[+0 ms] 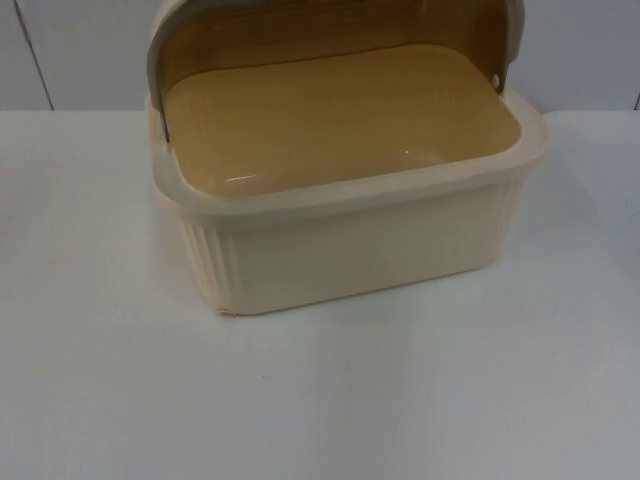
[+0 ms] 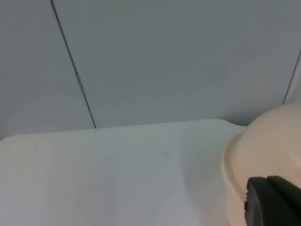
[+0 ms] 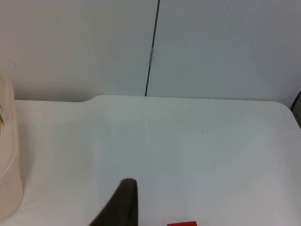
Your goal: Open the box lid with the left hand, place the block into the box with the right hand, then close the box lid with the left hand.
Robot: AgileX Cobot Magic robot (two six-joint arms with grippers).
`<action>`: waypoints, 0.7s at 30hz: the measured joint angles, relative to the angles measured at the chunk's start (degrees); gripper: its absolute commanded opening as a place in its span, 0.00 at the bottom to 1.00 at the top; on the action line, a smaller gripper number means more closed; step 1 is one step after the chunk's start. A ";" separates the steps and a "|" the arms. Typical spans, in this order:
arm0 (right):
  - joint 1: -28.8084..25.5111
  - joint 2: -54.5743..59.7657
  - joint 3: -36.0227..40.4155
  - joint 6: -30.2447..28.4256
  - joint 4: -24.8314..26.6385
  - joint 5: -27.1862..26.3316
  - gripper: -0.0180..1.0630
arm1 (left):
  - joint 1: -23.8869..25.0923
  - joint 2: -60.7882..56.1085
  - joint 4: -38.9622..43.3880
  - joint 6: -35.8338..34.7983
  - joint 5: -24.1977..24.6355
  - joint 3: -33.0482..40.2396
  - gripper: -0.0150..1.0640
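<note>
Left gripper (image 2: 270, 200) is hanging well above the white table (image 1: 320, 400) just beside the box (image 1: 345, 190); in the left wrist view one black fingertip is poking in next to the box's rounded cream wall, w/ the grey partition wall (image 2: 164, 61) running behind. Its fingers are closed.

Box is sitting mid-table toward the back, cream w/ ribbed sides, and its lid (image 1: 330, 25) is standing swung up at the rear. Tan inside is showing, w/ no block in it.

Right gripper (image 3: 123, 207) is hovering over bare table right of the box, one dark fingertip showing; its fingers are open. The red block (image 3: 182, 223) is lying on the table near that fingertip, apart from it, well clear of the box.
</note>
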 measured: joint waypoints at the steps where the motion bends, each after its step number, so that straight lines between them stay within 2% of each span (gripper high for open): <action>1: 0.00 0.00 0.00 0.00 0.00 0.00 0.99 | 0.00 0.00 0.00 -0.01 -0.24 0.00 0.03; 3: 0.00 0.00 0.00 0.00 0.00 0.00 0.99 | 0.00 0.31 0.11 0.70 -1.73 0.00 0.21; 4: 0.00 0.00 0.00 0.00 0.00 0.00 0.99 | 0.00 0.31 0.11 0.70 -1.73 0.00 0.41; 5: 0.00 0.00 0.00 0.00 0.00 0.00 0.99 | 0.00 0.52 0.25 0.96 -2.48 0.00 0.41; 7: 0.00 0.00 0.00 0.00 0.00 0.00 0.99 | 0.00 0.60 -0.87 0.96 -2.89 0.00 0.97; 12: 0.00 0.00 0.00 0.00 0.00 0.00 0.99 | 0.00 0.60 -4.08 0.57 -2.65 0.00 0.89; 21: 0.00 0.00 0.00 0.00 0.00 0.00 0.99 | 0.00 -0.81 -4.36 0.57 -4.84 0.00 0.64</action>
